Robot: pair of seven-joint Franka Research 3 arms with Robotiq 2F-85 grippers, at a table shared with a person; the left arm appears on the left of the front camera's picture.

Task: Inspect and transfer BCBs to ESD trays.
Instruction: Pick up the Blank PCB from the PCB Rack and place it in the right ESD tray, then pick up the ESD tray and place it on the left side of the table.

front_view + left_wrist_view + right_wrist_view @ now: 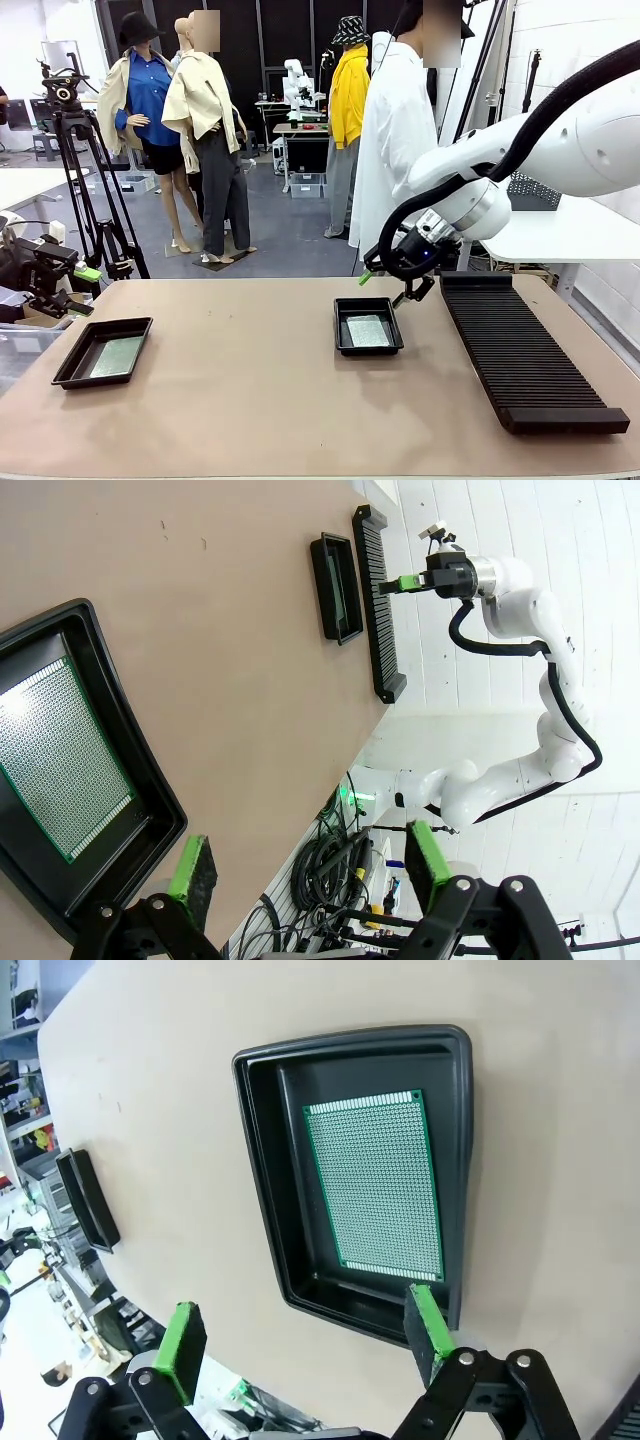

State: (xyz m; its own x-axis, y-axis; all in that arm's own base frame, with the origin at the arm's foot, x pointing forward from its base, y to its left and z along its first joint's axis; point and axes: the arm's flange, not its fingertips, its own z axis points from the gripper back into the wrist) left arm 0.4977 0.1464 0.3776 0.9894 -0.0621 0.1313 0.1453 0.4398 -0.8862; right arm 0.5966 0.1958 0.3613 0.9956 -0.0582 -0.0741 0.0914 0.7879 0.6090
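Right claw (305, 1335) spread open, perforated green BCB (376, 1183) flat in black tray (262, 1140)

Tan counter (250, 400), rounded edges. On it: one black tray (368, 327) near the middle toward the far side, green board (367, 330) flat inside it. Second black tray (103, 352) at the left side, also with a green board (116, 356) flat inside. Long black ribbed rack (525, 352) on the right, just beside the middle tray, running near to far.
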